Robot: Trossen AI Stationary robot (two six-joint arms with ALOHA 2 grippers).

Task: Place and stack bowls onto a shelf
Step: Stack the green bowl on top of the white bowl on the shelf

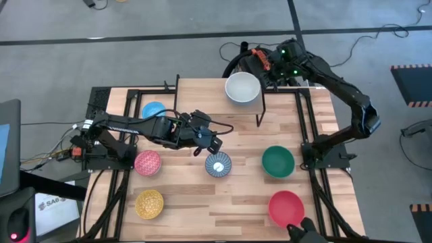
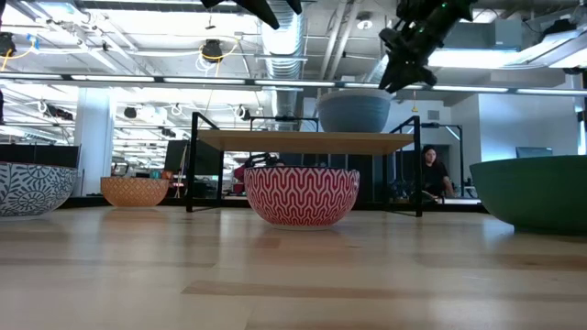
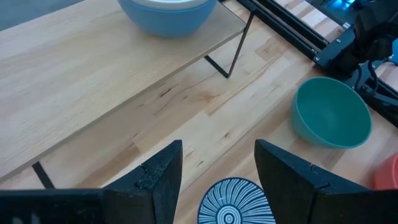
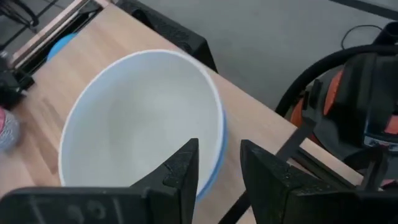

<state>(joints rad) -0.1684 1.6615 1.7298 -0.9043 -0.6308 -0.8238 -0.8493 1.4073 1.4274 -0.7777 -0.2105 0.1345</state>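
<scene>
A lab: exposed ceiling ducts (image 2: 275, 41), open workspace behind.

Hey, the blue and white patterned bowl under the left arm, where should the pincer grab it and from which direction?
Grip the small round blue-and-white patterned bowl by its rim, coming straight down from above. It sits upright and open on the wooden tabletop, apart from the other bowls, so one finger can likely slip inside and one outside. The left pincer already hangs open well above it.

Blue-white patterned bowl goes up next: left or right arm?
Left. The left gripper hangs open well above the patterned bowl; the right gripper is across the table at the light blue bowl on the shelf.
</scene>
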